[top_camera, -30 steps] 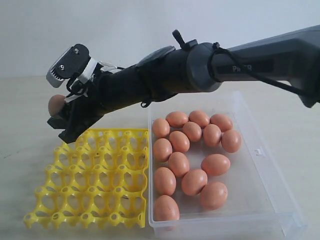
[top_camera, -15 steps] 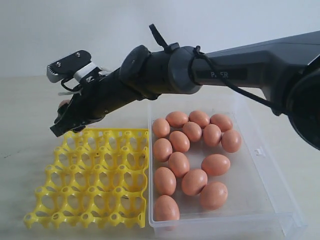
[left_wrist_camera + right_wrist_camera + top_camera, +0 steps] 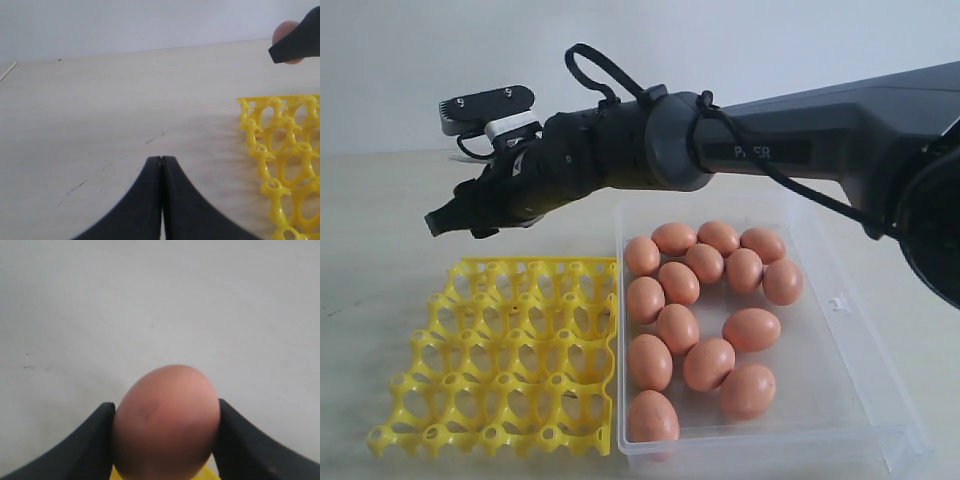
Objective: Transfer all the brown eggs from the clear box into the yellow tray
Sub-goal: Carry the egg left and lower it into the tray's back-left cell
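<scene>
The brown egg (image 3: 166,422) you're carrying sits square between the right fingers (image 3: 90,447), one dark pad pressed on each flank and its rounded end poking out past the tips. They are clamped on it, spread as wide as the shell. A sliver of yellow shows just under the egg in the right wrist view.

From the left wrist camera you see the same egg (image 3: 284,29) peeking out behind one finger, held in the air above the far edge of the yellow tray (image 3: 495,270). In the exterior view the shell is hidden by the fingers, so you can't tell which cup it is over, probably somewhere near the far left corner. The arm reaches across the middle from the right to get there.

The tray lies flat on the bench (image 3: 370,270), its right edge just beside the clear box (image 3: 855,330). The rest of the brown eggs (image 3: 677,328) lie loose in the box, crowded toward the tray side — many touching.

Your left fingers (image 3: 140,200) are pressed tight together with nothing between them, high over bare bench near the tray's corner.
</scene>
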Robot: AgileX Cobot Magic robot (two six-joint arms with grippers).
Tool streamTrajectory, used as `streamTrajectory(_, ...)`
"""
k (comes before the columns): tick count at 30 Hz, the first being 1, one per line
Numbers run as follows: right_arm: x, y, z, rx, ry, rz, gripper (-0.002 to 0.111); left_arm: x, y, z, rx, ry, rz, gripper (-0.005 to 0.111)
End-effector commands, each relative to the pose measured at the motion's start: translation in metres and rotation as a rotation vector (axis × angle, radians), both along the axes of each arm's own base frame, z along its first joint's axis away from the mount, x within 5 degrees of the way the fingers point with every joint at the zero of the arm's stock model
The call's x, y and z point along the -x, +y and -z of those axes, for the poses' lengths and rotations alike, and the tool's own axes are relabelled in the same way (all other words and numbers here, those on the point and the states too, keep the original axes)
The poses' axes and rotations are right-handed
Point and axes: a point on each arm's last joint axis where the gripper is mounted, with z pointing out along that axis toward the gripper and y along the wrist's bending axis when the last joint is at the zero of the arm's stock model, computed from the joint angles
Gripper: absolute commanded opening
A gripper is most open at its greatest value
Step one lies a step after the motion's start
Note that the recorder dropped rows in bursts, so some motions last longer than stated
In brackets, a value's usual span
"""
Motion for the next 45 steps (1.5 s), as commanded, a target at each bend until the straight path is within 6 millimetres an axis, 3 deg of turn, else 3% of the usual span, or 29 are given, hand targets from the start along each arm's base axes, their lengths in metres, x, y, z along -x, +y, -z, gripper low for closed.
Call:
streamTrajectory(1, 0.000, 0.003, -0.009, -0.081, -0.062, 0.072, 0.000, 0.000, 0.000, -0.001, -0.008, -0.001, -0.001, 0.000)
streamTrajectory(8, 0.017, 0.008, 0.011, -0.231, -0.133, 0.021, 0.000, 0.000, 0.000, -0.001, -0.005, -0.001, -0.002, 0.000)
streamTrajectory(13, 0.041, 0.017, 0.015, -0.475, -0.147, -0.224, 0.000, 0.000, 0.000, -0.001, -0.005, -0.001, -0.002, 0.000)
streamTrajectory(24, 0.031, 0.009, 0.040, -0.423, -0.138, -0.212, 0.000, 0.000, 0.000, -0.001, -0.007, -0.001, -0.002, 0.000)
streamTrajectory(36, 0.033, 0.002, 0.076, -0.386, -0.076, -0.200, 0.000, 0.000, 0.000, -0.001, -0.007, -0.001, -0.002, 0.000)
streamTrajectory(45, 0.031, 0.000, 0.081, -0.338, -0.140, -0.232, 0.004, 0.000, 0.000, -0.001, -0.007, -0.001, -0.002, 0.000)
